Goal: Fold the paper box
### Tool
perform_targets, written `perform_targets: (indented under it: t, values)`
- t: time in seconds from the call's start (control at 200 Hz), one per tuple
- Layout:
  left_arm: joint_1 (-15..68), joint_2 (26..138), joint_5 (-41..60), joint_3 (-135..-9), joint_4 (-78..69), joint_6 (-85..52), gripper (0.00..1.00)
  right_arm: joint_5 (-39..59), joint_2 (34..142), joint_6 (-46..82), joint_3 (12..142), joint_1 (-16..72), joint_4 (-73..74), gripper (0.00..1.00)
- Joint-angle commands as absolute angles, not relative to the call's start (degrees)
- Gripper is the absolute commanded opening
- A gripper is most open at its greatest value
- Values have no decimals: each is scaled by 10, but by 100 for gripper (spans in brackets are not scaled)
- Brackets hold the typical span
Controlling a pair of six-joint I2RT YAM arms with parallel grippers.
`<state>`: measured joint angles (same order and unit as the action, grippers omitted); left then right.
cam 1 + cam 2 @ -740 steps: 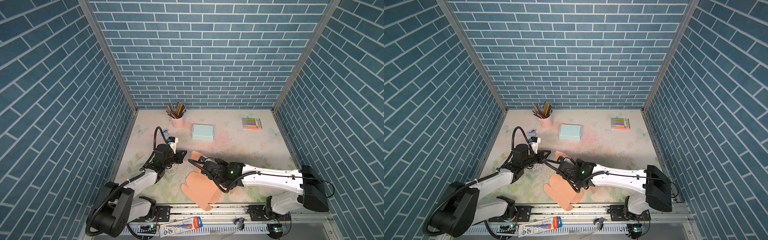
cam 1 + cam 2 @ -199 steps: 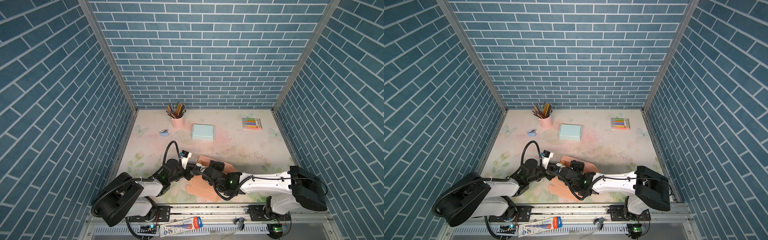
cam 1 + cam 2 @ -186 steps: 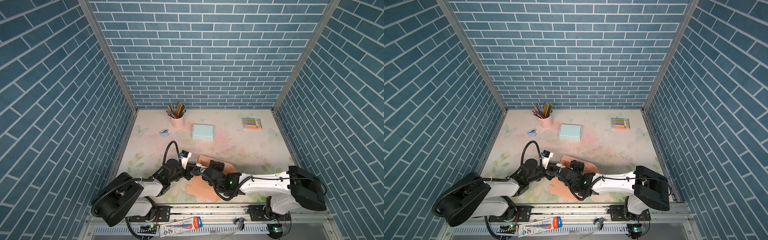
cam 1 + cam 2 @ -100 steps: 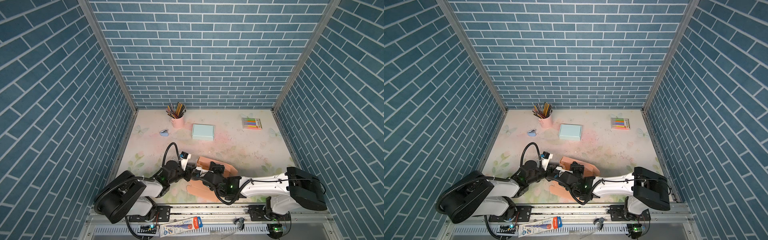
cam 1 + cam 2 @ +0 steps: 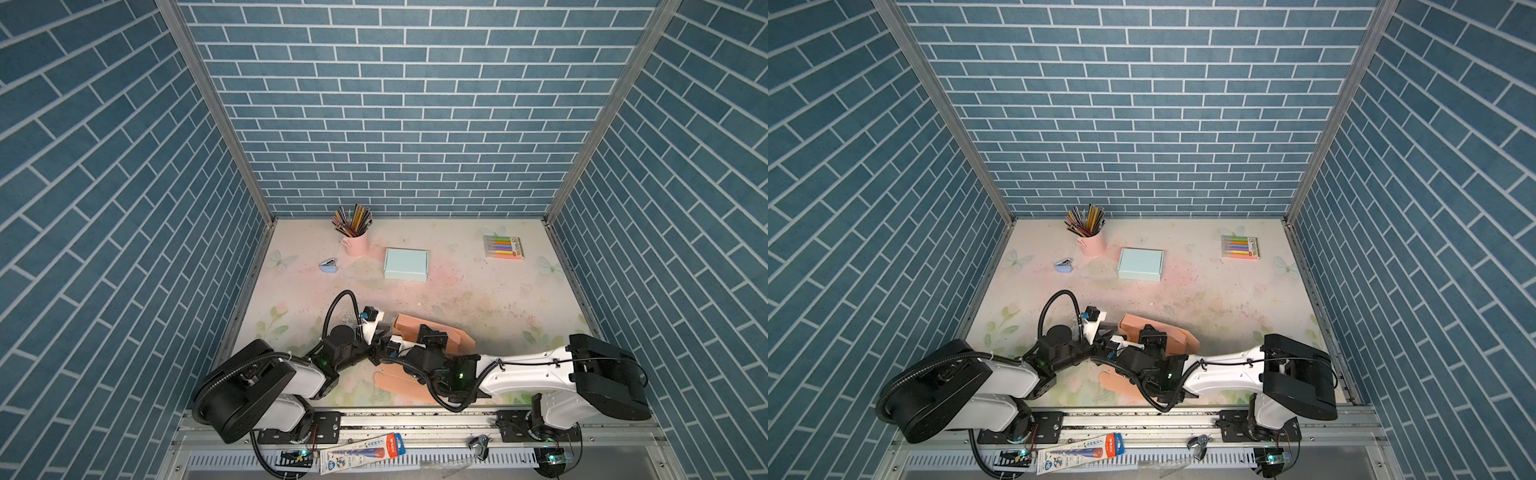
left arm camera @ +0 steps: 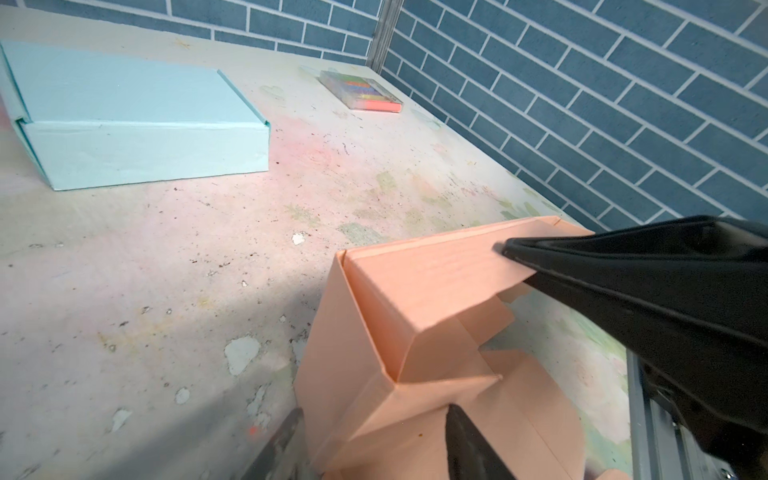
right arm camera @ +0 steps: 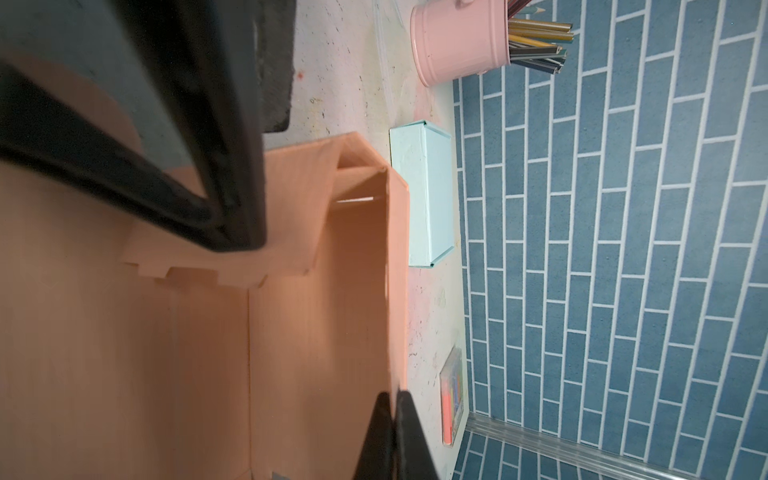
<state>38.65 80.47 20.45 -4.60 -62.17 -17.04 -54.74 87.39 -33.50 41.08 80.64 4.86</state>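
The salmon paper box (image 5: pixel 415 330) (image 5: pixel 1136 328) lies partly folded at the front middle of the table, its back wall standing up. My left gripper (image 6: pixel 374 436) is open, its jaws astride the box's (image 6: pixel 415 299) near corner, one finger outside the side wall and one over the inner flap. My right gripper (image 7: pixel 392 399) is shut on the top edge of the box's (image 7: pixel 324 332) back wall. In both top views the two grippers (image 5: pixel 384 338) (image 5: pixel 430 336) meet over the box. A side flap with tabs (image 7: pixel 216 266) leans inward.
A closed light blue box (image 5: pixel 405 264) sits behind the work area. A pink cup of pencils (image 5: pixel 355 241) and a small blue clip (image 5: pixel 329 266) are at the back left, a marker pack (image 5: pixel 503 247) at the back right. Brick walls enclose three sides.
The left gripper's jaws have spread wider around the box corner. The right gripper stays shut on the back wall. The left gripper has shifted slightly toward the front.
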Motion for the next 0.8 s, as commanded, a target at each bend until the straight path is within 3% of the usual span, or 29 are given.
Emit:
perform_targets:
  t: [0.0, 0.595, 0.795]
  values:
    - [390, 818, 190, -35, -655, -158, 52, -539, 903, -343, 403, 812, 20, 0]
    - [395, 859, 210, -68, -683, -136, 46, -527, 891, -336, 410, 824, 12, 0]
    - [408, 861, 161, -69, -693, -133, 44, -528, 893, -334, 411, 824, 12, 0]
